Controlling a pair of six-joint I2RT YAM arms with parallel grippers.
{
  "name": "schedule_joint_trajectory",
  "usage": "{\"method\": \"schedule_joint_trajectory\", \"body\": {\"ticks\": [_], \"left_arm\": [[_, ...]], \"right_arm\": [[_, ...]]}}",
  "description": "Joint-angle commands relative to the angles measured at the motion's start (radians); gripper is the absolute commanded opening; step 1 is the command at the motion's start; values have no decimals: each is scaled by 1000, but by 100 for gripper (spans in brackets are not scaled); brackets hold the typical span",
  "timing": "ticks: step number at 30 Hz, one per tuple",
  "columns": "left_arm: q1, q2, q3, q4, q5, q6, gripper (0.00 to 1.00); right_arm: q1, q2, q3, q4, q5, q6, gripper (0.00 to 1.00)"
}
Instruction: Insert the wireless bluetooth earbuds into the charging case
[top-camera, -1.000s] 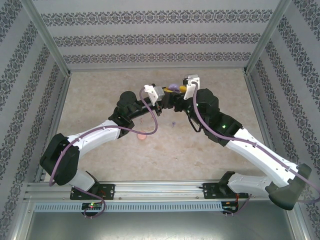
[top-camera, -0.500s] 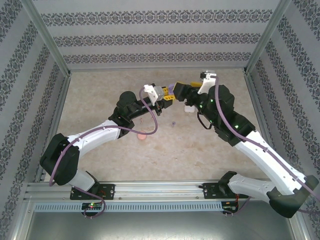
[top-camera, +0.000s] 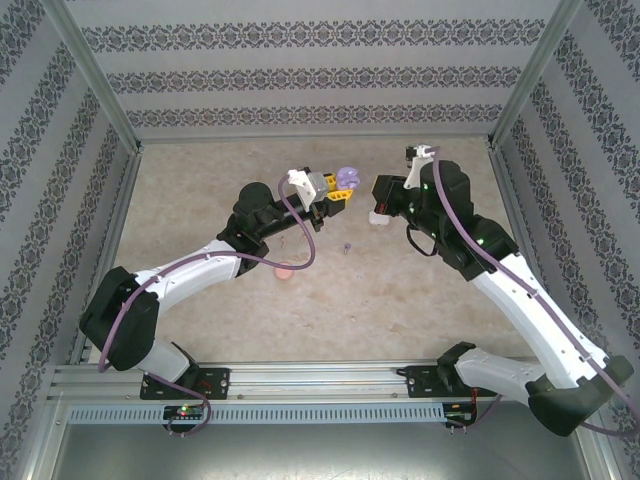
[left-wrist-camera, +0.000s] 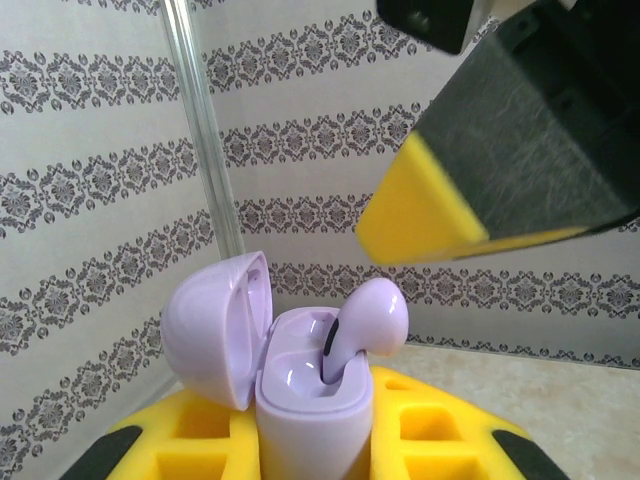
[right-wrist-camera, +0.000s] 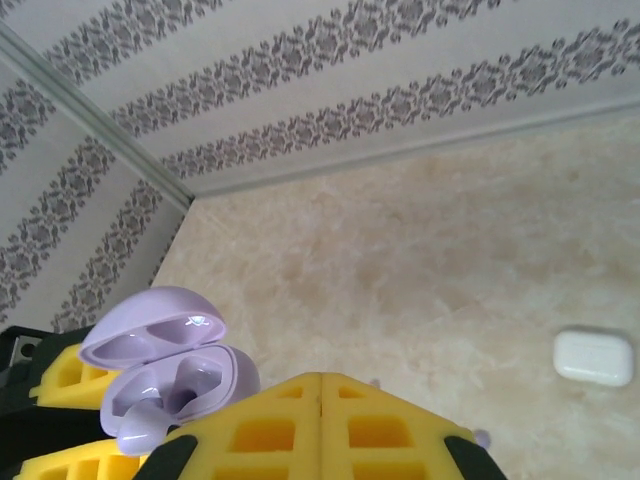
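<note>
The left gripper (top-camera: 336, 194) pinches the purple case (left-wrist-camera: 305, 400) by its lower body, upright above the table (top-camera: 200, 200) toward twelve o'clock, lid swung back at twelve o'clock so the wells face up for loading. A glossy purple earbud (left-wrist-camera: 366, 318) sits stem-down in the three o'clock well, bulb tilted and proud, seemingly not fully seated. The right gripper (right-wrist-camera: 320, 425), fingers pressed together and empty, hangs at the case's three o'clock, near a white case (right-wrist-camera: 594, 358).
</note>
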Motion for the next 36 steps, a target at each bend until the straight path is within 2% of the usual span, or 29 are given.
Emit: {"method": "schedule_joint_trajectory", "body": {"ticks": [1, 11, 19, 28, 36], "left_arm": [[-5, 6, 12, 10, 33, 10, 0], [-6, 20, 13, 6, 39, 8, 0], [-5, 38, 15, 12, 36, 0, 0], [-5, 55, 12, 9, 25, 11, 0], [-5, 71, 6, 1, 1, 28, 0]], "right_arm": [[-9, 26, 50, -44, -83, -4, 0], [-6, 82, 93, -39, -153, 11, 0], [41, 100, 103, -42, -157, 20, 0], [90, 110, 132, -99, -121, 12, 0], [116, 104, 152, -174, -33, -15, 0]]}}
